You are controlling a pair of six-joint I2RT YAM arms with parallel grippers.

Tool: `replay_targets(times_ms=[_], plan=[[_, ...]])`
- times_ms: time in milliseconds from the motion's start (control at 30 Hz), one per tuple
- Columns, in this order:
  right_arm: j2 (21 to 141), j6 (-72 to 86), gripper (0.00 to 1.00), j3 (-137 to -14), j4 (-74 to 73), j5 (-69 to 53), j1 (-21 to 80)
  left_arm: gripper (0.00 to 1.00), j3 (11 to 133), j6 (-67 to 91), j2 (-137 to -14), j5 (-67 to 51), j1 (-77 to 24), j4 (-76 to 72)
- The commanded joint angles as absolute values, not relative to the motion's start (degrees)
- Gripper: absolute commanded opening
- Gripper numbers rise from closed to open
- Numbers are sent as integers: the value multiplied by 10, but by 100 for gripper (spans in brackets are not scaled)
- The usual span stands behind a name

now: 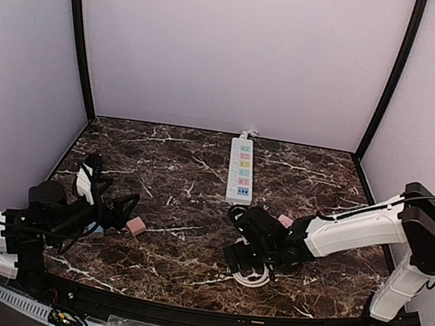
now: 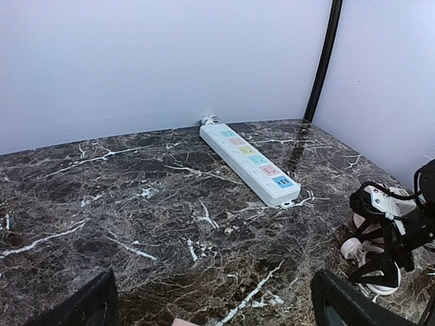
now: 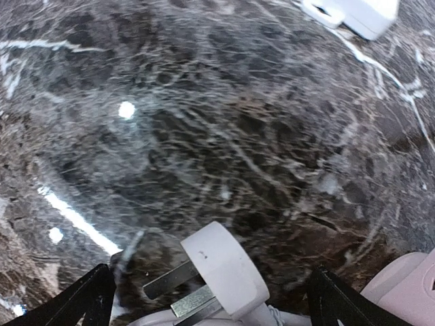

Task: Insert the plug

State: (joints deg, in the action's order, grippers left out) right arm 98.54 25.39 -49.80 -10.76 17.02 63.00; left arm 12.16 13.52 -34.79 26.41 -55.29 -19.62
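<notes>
Near the front of the worktop [image 1: 176, 165] the white plug [image 3: 221, 268] lies between the parted fingers of your right tool [image 3: 211, 285], not yet clamped and well apart from the power strip [image 1: 241, 169], so gripping, carrying and inserting remain; your left tool [image 2: 214, 299] is parted, empty.

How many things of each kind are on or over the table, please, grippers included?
power strip: 1
plug: 1
pink blocks: 2
blue block: 1
grippers: 2, namely left gripper and right gripper
Total: 7
</notes>
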Motion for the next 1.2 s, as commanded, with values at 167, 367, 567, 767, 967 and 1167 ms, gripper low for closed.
replay_targets(times_ms=[167,367,567,767,967,1167], plan=[[902,309,98,-405,-119,209,560,100,113,134,-344,265,-552,-185],[831,318,99,-349,-119,216,513,100,113,134,-347,265,-553,-186],[779,330,99,-317,-121,233,462,100,113,135,-351,263,-552,-189],[753,372,99,-303,-147,250,412,100,115,134,-360,264,-552,-192],[749,357,99,-307,-147,235,401,100,114,133,-363,264,-553,-194],[724,316,99,-320,-114,167,406,100,115,134,-367,265,-552,-199]])
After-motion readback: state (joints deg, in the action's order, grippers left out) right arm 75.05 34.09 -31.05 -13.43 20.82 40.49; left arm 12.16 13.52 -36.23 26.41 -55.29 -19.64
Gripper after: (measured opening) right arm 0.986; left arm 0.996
